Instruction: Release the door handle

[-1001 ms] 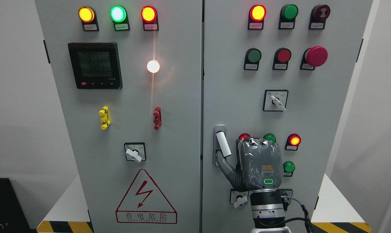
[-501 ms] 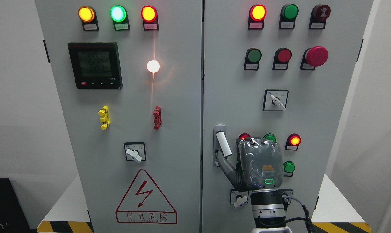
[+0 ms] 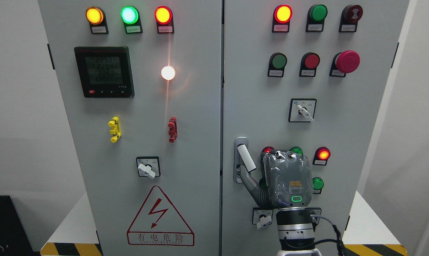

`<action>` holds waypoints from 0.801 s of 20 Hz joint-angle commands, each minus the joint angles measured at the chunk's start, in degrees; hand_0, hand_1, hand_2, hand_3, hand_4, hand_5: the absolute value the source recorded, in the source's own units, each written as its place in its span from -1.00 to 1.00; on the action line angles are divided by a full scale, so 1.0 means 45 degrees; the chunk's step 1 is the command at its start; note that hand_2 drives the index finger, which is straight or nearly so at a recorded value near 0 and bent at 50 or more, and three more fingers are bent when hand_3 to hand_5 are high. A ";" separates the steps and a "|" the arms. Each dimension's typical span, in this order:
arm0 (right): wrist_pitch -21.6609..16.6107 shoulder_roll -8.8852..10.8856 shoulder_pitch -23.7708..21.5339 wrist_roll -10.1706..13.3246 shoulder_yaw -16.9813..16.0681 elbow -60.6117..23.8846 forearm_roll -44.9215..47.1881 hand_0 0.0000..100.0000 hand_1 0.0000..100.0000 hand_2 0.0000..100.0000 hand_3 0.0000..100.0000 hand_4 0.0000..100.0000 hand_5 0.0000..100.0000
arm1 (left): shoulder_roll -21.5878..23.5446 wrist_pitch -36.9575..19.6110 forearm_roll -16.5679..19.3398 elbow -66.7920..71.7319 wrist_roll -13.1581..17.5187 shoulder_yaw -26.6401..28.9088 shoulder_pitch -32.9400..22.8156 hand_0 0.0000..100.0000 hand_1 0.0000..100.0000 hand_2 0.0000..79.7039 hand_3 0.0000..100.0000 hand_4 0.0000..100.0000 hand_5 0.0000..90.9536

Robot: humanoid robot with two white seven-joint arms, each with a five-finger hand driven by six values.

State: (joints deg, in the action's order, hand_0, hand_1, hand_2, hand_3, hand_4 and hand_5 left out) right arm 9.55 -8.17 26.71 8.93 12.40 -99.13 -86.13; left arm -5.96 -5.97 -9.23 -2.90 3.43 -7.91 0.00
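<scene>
The door handle [image 3: 246,158] is a white lever on a grey base plate, on the left edge of the cabinet's right door [image 3: 257,106]. The lever is swung out and tilts down to the right. My right hand [image 3: 287,179], wrapped in grey, comes up from the bottom edge and sits just right of the lever. Its thumb [image 3: 249,181] stretches up and left to the lever's lower end. Nothing wraps around the lever, which shows along its whole length. The other fingers bend away behind the back of the hand. No left arm shows.
Around the hand sit red and green lamps [image 3: 322,154] and a small rotary switch [image 3: 263,218] below the thumb. Higher up are a selector switch [image 3: 302,111] and a red mushroom button [image 3: 347,61]. The left door [image 3: 146,124] carries a meter, lamps and a warning triangle.
My right hand has drifted slightly to the right. The lever's lower end has swung a touch further right. The meter digits changed.
</scene>
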 commanded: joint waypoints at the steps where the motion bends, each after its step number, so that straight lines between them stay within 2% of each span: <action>1: 0.0006 -0.0001 -0.0018 0.0028 -0.0020 -0.0041 0.0000 -0.12 -0.13 0.89 1.00 1.00 1.00 | 0.0015 -0.0002 0.0000 -0.0001 0.0000 0.0000 -0.0098 -0.76 0.11 -1.00 -1.00 -1.00 -1.00; 16: 0.0006 -0.0020 -0.0038 0.0028 -0.0118 -0.0178 0.0000 -0.10 -0.14 0.88 1.00 1.00 1.00 | -0.0004 -0.0002 0.0000 -0.0001 0.0000 0.0000 -0.0117 -0.76 0.11 -1.00 -1.00 -1.00 -1.00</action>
State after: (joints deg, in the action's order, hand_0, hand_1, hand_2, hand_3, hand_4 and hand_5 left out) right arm 9.63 -8.23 26.60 9.10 12.06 -99.58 -86.13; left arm -5.96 -5.97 -9.23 -2.90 3.43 -7.91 0.00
